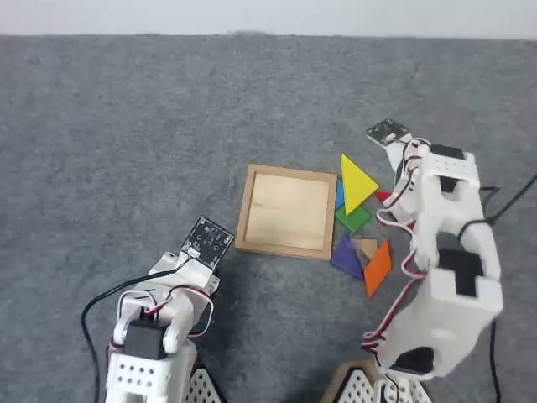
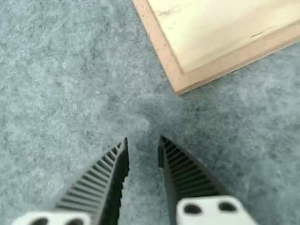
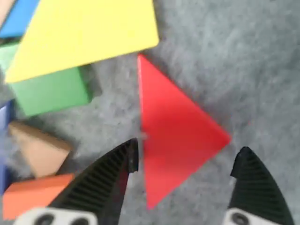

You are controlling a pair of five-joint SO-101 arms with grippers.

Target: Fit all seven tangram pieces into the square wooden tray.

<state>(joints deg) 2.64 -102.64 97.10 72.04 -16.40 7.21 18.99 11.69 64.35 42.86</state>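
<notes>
Right fingers [image 3: 105, 180] are spread wide and hold nothing. They sit low over a flat red wooden triangle [image 3: 176, 131], one tip at its long edge and the other just past a corner (can't tell if they touch it). The red triangle lies on the grey carpeted table [image 1: 126, 126] at the right edge of the piece cluster. Just left of it, a large yellow wooden triangle [image 1: 357, 183] overlaps a green wooden square [image 1: 353, 218] and a blue wooden piece [image 1: 340, 196]. Nearer are a small tan wooden triangle [image 1: 367, 248], an orange wooden parallelogram [image 1: 377, 267] and a purple wooden triangle [image 1: 346, 254], packed close together. The square wooden tray [image 1: 281, 248] sits just left of the cluster, and all seven pieces lie on the table outside it. Left fingers [image 2: 183, 171] are parted a little with nothing between them, over the table by the tray's near left corner, well apart from the pieces.
</notes>
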